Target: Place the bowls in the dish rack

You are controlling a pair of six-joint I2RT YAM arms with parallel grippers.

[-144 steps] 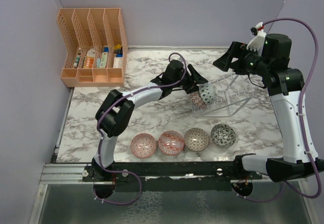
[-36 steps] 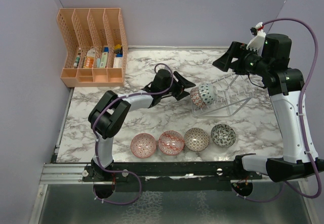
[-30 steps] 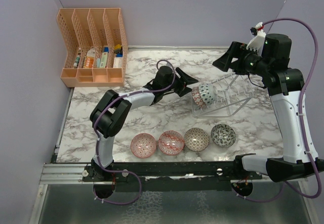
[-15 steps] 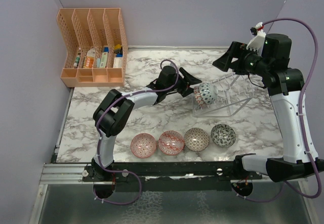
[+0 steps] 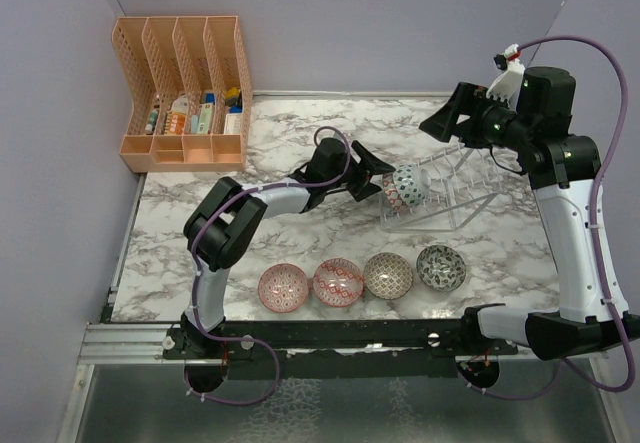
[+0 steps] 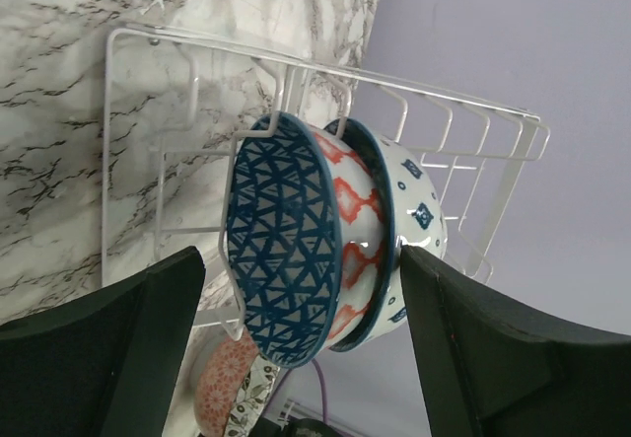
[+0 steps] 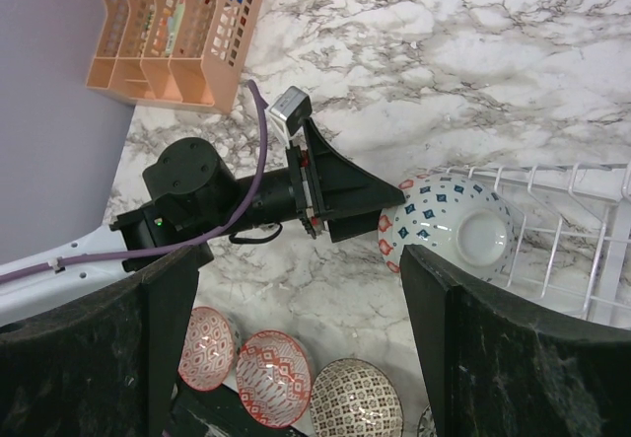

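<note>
Two bowls stand on edge, nested, at the left end of the dish rack (image 5: pixel 455 191), centre right of the top view.
- Front bowl (image 6: pixel 281 254): blue lattice inside, red-orange pattern outside.
- Rear bowl (image 6: pixel 419 215): white with blue diamonds.

Left end effector (image 5: pixel 376 175): fingers spread, tips just beside the front bowl, pinching nothing. Contact: cannot tell.

Right end effector (image 5: pixel 440 128): raised at upper right, above the rack's far end, fingers spread, empty.

Four bowls lie upright in a row, apart, on the worktop (image 5: pixel 300 233) at lower centre: red bowl (image 5: pixel 283 286), pink bowl (image 5: pixel 338 282), brown bowl (image 5: pixel 388 275), grey-green bowl (image 5: pixel 441 267).

Orange file organiser (image 5: pixel 185 93) at upper left.
</note>
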